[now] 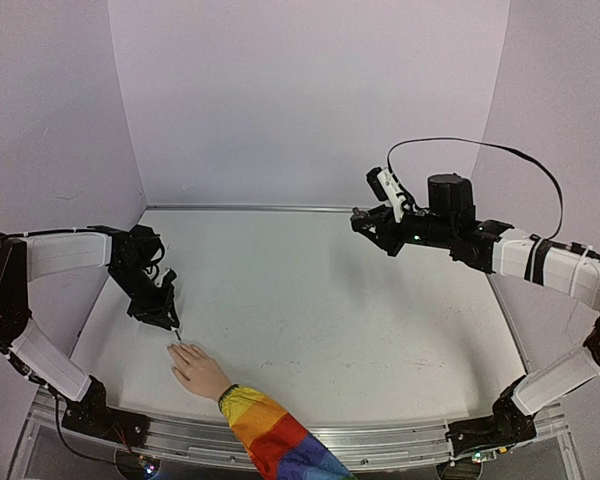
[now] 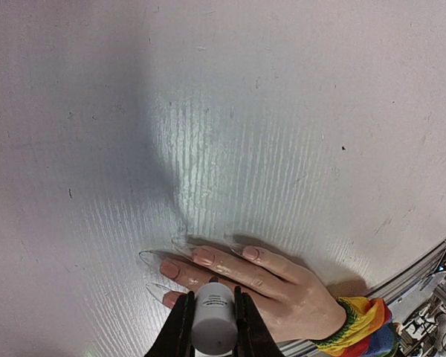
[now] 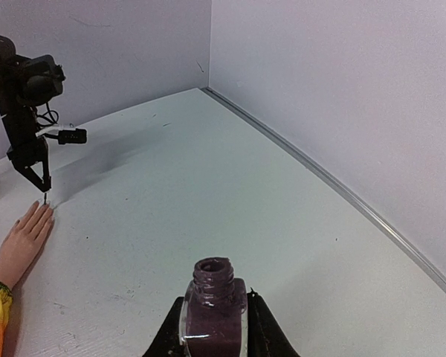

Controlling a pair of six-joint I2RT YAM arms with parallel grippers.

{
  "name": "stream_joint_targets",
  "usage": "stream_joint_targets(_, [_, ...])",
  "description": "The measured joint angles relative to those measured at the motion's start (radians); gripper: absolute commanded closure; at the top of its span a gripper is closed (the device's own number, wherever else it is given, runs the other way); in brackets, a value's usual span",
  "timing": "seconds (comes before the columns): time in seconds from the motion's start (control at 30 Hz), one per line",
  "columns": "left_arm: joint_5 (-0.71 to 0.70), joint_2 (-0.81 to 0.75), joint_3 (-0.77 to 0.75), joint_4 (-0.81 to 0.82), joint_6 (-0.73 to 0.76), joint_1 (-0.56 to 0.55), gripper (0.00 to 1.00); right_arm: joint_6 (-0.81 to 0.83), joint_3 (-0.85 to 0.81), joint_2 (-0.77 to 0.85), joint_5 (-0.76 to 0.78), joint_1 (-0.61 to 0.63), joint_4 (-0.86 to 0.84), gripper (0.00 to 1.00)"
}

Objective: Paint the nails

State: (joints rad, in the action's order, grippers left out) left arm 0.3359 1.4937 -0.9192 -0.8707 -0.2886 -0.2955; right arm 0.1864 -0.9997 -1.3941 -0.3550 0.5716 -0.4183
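Note:
A pale beige hand [image 1: 201, 372] in a rainbow-striped sleeve [image 1: 270, 440] lies flat near the table's front left. Its nails [image 2: 203, 256] are pinkish with long clear tips. My left gripper [image 1: 170, 318] is shut on a white cap [image 2: 214, 323], directly over the fingers. The cap's dark brush tip [image 2: 214, 280] points down at them; touching or apart, I cannot tell. My right gripper [image 1: 365, 222] hovers at the back right. In the right wrist view, that gripper [image 3: 215, 301] is shut on an open bottle [image 3: 215, 316] of dark purple polish, held upright.
A metal rail [image 1: 400, 440] runs along the table's near edge, passing under the sleeve. The walls meet the table [image 1: 310, 290] at the back seam [image 3: 320, 178]. The left arm [image 3: 26, 111] stands over the hand [image 3: 22, 242] in the right wrist view.

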Motion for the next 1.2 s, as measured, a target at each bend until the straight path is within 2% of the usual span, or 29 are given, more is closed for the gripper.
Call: stream_joint_targets(1.2, [-0.009,0.027,0.032,0.053,0.0,0.0,1.0,-0.001,0.0,0.0,-0.001,0.0,0.0,1.0])
